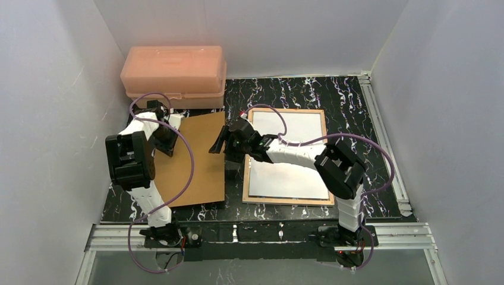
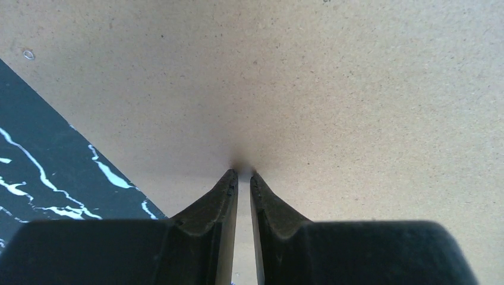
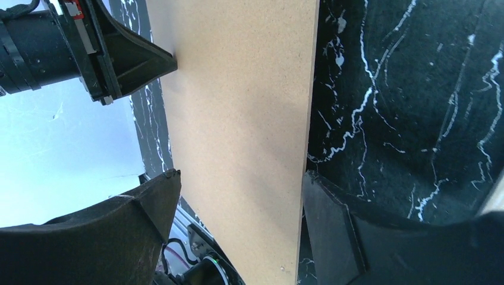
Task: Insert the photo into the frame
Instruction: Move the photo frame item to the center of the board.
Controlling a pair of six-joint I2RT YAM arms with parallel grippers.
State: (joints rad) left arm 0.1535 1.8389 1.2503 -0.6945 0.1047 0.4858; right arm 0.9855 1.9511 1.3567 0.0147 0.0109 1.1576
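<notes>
The frame [image 1: 245, 178] lies flat at the table's centre-right with its tan wood edge showing. A white sheet [image 1: 291, 172] fills it; whether this is the photo I cannot tell. The loose brown backing board [image 1: 193, 166] lies left of the frame. My left gripper [image 1: 172, 132] is at the board's far left part, its tips [image 2: 243, 173] nearly together and touching the board's face [image 2: 297, 89], with nothing between them. My right gripper [image 1: 221, 142] is open at the board's right edge, and the board [image 3: 238, 89] shows between its spread fingers [image 3: 241, 173].
A pink plastic box [image 1: 173, 74] stands at the back left, just behind the left arm. The tabletop [image 1: 356, 119] is black with white veins. White walls close in on three sides, and a metal rail [image 1: 383, 142] runs along the right edge.
</notes>
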